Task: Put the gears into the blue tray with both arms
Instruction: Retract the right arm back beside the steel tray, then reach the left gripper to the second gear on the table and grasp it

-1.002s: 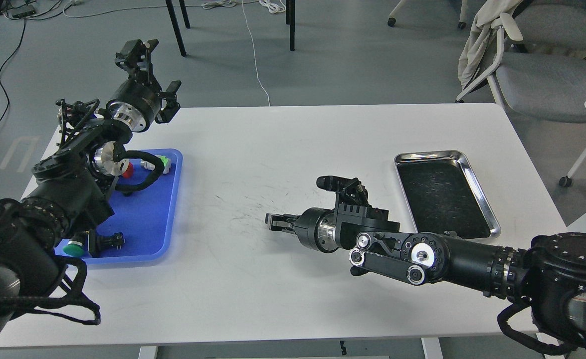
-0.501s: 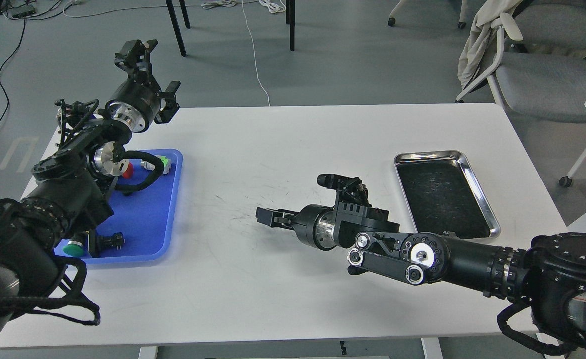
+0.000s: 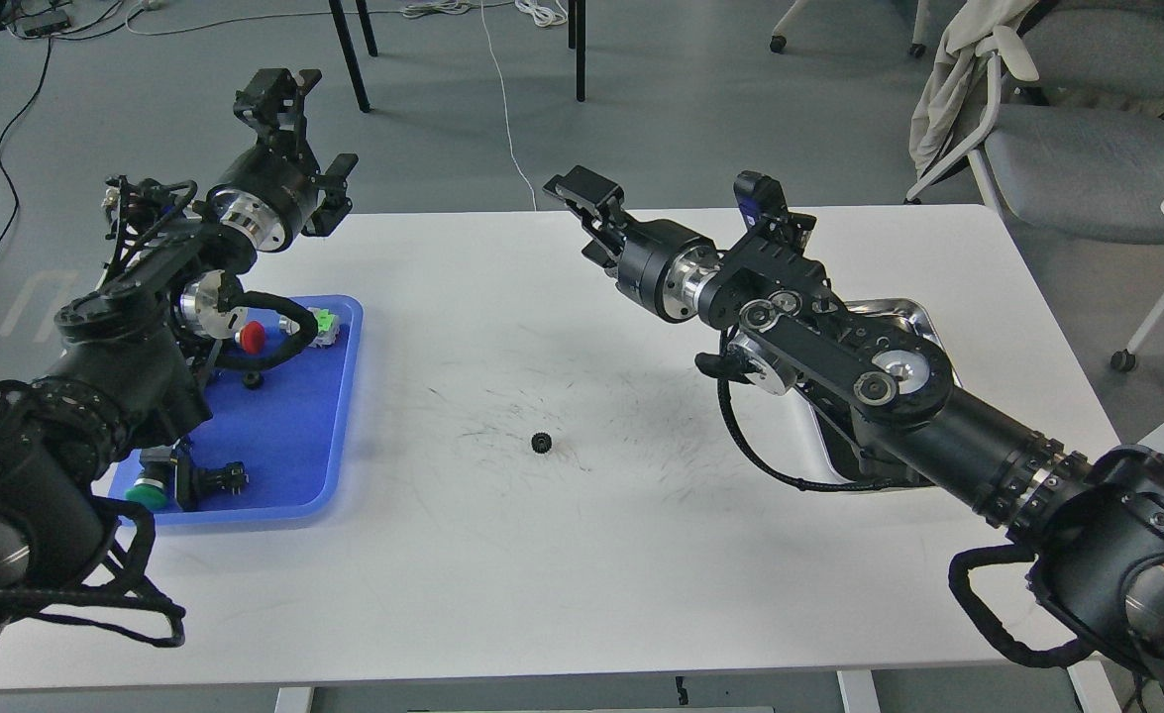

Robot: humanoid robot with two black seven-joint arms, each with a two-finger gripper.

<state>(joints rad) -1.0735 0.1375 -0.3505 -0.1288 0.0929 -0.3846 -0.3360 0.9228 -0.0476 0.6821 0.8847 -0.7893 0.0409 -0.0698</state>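
One gear (image 3: 542,442), a tiny black toothed ring, lies alone on the white table near its middle, with nothing touching it. The blue tray (image 3: 339,416) sits at the table's left side. A small dark round piece (image 3: 253,379) lies in it, too small to make out. My right gripper (image 3: 582,188) is raised high over the table's far middle, well above and behind the gear, its fingers slightly apart and empty. Over the far left corner, above the tray's far end, my left gripper (image 3: 279,87) is held up. Its fingers are dark and spread wide open.
Coloured push-buttons lie in the blue tray: red (image 3: 253,337), light green (image 3: 324,322) and dark green (image 3: 149,492). A shiny steel tray (image 3: 923,322) at the right is partly hidden by my right arm. Chairs stand beyond the far right corner.
My right arm has lifted from low on the table's middle and swung up and back. The gear now lies uncovered where its fingertips were. The left arm barely moved.
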